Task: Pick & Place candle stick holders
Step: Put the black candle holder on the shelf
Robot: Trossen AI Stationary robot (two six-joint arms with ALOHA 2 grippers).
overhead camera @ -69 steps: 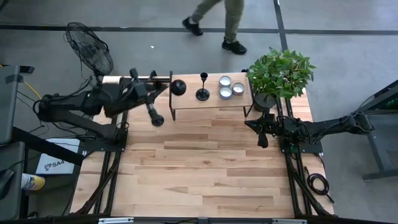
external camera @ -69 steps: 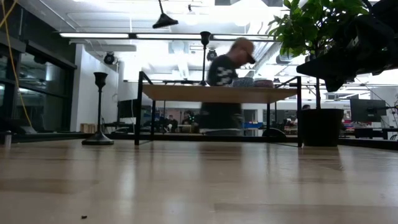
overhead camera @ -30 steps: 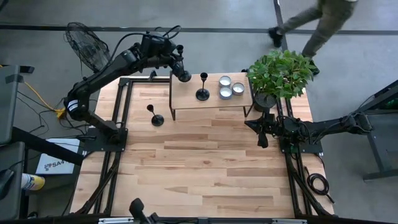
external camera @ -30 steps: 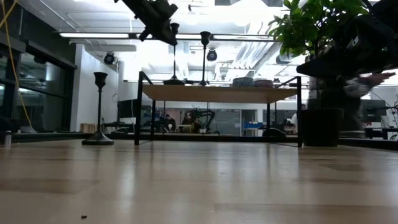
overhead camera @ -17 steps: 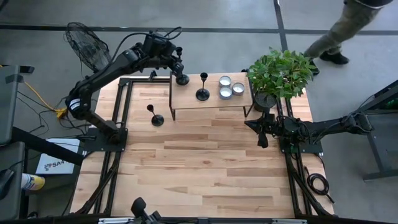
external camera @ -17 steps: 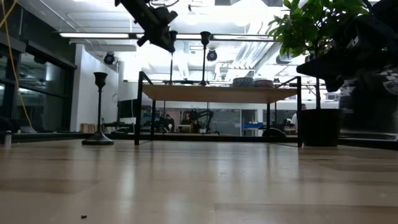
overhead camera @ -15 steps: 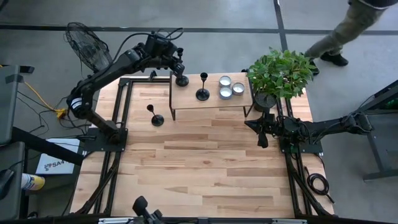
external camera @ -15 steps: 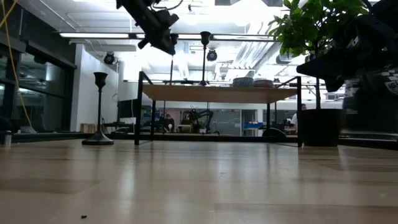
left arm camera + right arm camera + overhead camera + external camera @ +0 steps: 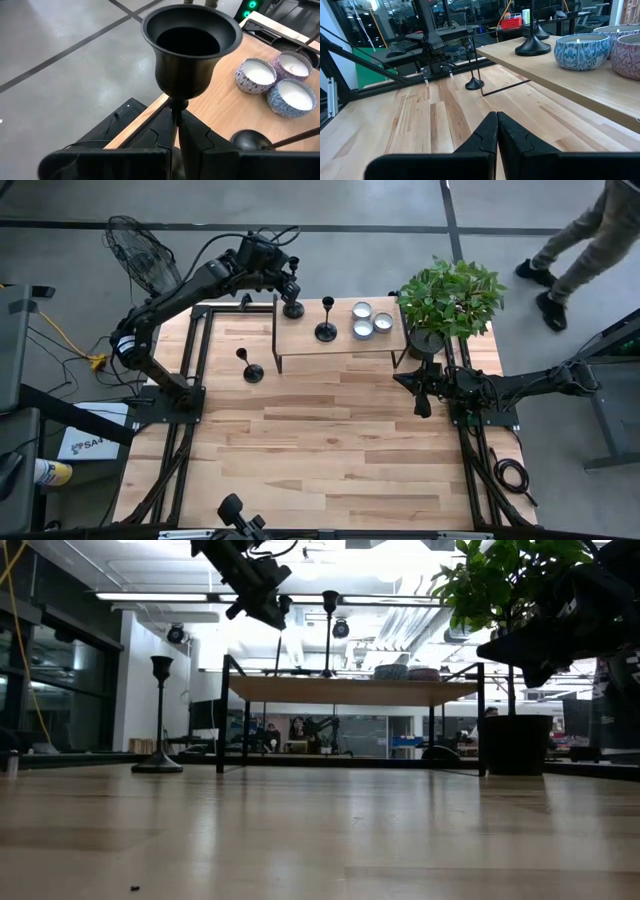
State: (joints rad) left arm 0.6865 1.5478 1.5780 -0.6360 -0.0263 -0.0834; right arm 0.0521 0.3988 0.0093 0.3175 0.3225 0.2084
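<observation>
Lowering since a second ago: left pincer (image 9: 290, 278) clamped on one candle stick holder (image 9: 293, 308), base now meeting the shelf (image 9: 340, 340); second holder (image 9: 326, 330) beside it; third holder (image 9: 252, 372) on counter (image 9: 330, 440). Right pincer (image 9: 422, 406) closed, empty, idle.

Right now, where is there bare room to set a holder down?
Bare: tabletop in front of the raised shelf, right of the floor-level holder. Crowded: shelf, with held holder, middle holder, candles.
</observation>
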